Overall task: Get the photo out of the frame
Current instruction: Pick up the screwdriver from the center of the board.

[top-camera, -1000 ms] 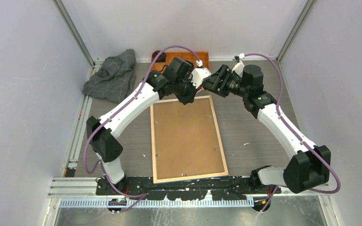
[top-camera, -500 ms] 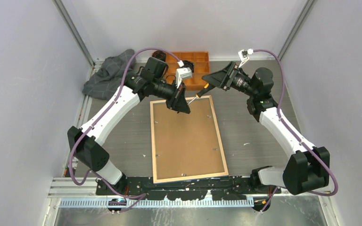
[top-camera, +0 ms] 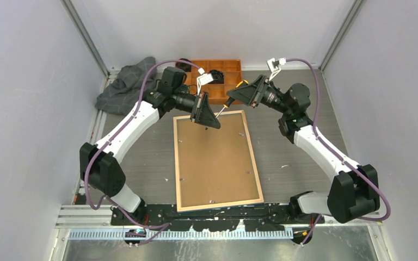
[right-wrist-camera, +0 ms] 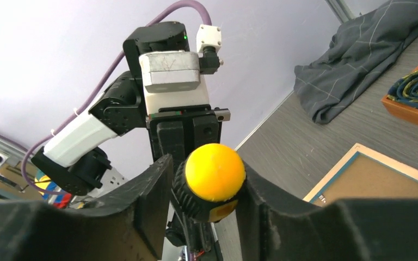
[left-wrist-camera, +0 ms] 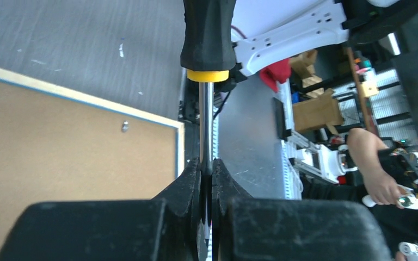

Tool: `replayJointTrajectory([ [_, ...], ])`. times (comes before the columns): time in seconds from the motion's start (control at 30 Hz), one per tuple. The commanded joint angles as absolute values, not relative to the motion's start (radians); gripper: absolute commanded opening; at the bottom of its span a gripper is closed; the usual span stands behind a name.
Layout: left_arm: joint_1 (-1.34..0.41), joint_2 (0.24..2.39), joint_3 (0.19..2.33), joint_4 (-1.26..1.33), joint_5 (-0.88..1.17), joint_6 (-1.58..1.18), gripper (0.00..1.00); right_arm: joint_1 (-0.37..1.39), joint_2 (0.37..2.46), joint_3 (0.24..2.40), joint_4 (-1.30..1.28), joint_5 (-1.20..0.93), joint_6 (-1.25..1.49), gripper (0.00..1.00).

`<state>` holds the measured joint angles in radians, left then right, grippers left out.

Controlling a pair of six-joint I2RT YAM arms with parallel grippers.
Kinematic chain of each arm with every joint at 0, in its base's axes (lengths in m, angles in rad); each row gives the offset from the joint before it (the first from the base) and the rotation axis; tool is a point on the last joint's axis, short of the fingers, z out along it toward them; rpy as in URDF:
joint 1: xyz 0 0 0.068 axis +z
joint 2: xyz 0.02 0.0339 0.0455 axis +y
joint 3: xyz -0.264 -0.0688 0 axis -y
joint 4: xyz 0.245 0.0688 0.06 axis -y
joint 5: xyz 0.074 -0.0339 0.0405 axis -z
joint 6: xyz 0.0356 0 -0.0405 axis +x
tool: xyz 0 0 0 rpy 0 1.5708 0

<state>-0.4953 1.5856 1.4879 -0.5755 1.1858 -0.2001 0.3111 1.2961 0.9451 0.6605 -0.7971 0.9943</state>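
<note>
Seeing the frame (top-camera: 176, 163) lying flat on the grey table (top-camera: 294, 152), right btwn the two arms, back side up w/ its light wood rim showing. Filling its whole middle: a brown backing board (top-camera: 215, 157) w/ small metal clips near the edges. Not seeing the photo in any view. Pinching the thin metal rod of a screwdriver (left-wrist-camera: 207, 38) w/ the left gripper (left-wrist-camera: 207, 163), fingers (left-wrist-camera: 188, 182) pressed tight on both sides of the rod, tip poking out past them. Closing on the fat black handle of the same tool w/ the right gripper (right-wrist-camera: 206, 171), fingers (right-wrist-camera: 147, 190) around it on both sides, round yellow end poking out twd the wrist cam. Holding the tool up & tilted over the far end of the frame, handle end higher than rod end. Sitting at the far edge of the table: an orange tray (top-camera: 234, 64) w/ little boxes inside. Lying crumpled at the far left: a grey cloth (top-camera: 130, 87), well apart from the frame.
</note>
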Motion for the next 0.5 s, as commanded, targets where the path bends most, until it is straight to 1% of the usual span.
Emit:
replayJointTrajectory([
  [0.0,-0.487,1.58,1.46,-0.387,1.293,-0.338,0.0,0.349,1.309,0.954,0.73,-0.835,0.971,0.4],
  [0.03,-0.486,1.583,1.454,-0.369,1.304,-0.355,0.0,0.351,1.312,0.954,0.73,-0.835,0.971,0.33],
  [0.1,-0.482,1.585,1.445,-0.347,1.319,-0.371,0.0,0.352,1.313,0.956,0.729,-0.828,0.971,0.07],
  [0.13,-0.478,1.584,1.442,-0.343,1.322,-0.373,0.0,0.353,1.312,0.959,0.725,-0.826,0.97,0.02],
  [0.17,-0.469,1.581,1.441,-0.341,1.318,-0.373,0.0,0.352,1.308,0.965,0.706,-0.821,0.966,0.01],
  [0.2,-0.453,1.577,1.441,-0.344,1.299,-0.373,0.08,0.352,1.302,0.974,0.677,-0.816,0.953,0.01],
  [0.23,-0.423,1.57,1.444,-0.353,1.274,-0.371,0.23,0.352,1.298,0.987,0.619,-0.797,0.929,0.01],
  [0.3,-0.348,1.551,1.461,-0.393,1.213,-0.352,0.53,0.351,1.286,1.05,0.393,-0.72,0.835,0.01],
  [0.33,-0.307,1.544,1.482,-0.445,1.173,-0.315,0.59,0.354,1.287,1.093,0.259,-0.668,0.777,0.01],
  [0.37,-0.269,1.541,1.506,-0.509,1.112,-0.262,0.62,0.356,1.298,1.142,0.15,-0.618,0.725,0.01],
  [0.47,-0.184,1.535,1.545,-0.679,0.887,-0.121,0.66,0.377,1.377,1.296,-0.138,-0.458,0.618,0.01],
])
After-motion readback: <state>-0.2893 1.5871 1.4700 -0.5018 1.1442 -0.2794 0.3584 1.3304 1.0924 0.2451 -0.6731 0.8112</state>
